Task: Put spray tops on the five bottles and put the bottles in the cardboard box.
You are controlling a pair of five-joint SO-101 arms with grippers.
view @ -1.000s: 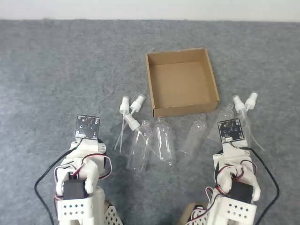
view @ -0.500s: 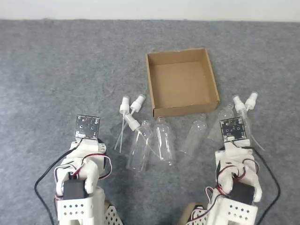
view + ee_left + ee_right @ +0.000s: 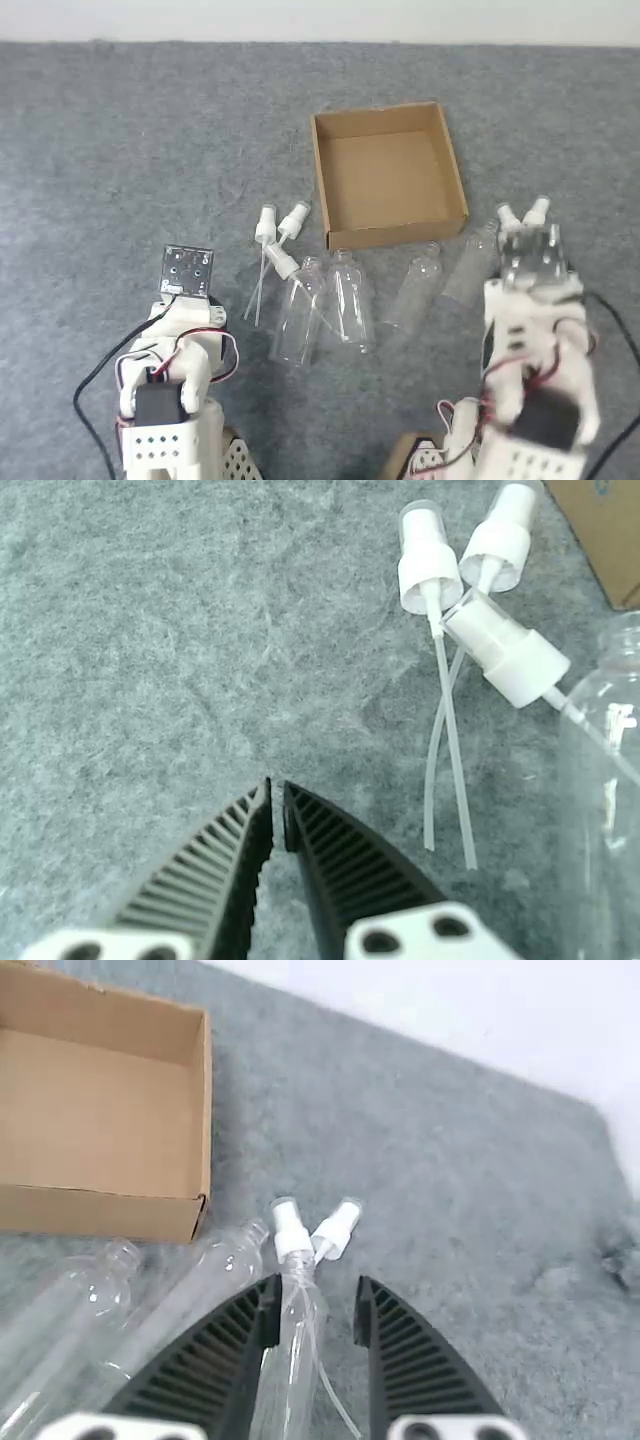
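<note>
5 btls, 5 tops, 1 box (cardbd)

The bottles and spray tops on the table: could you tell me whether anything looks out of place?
Nothing is spilled or damaged. The clear bottles lie on their sides, and three loose spray tops lie in a heap near the cardboard box, their tubes crossed.

We can read no text, label, number or sign anywhere; a small blue mark on the cardboard box, upper right, stays illegible.
</note>
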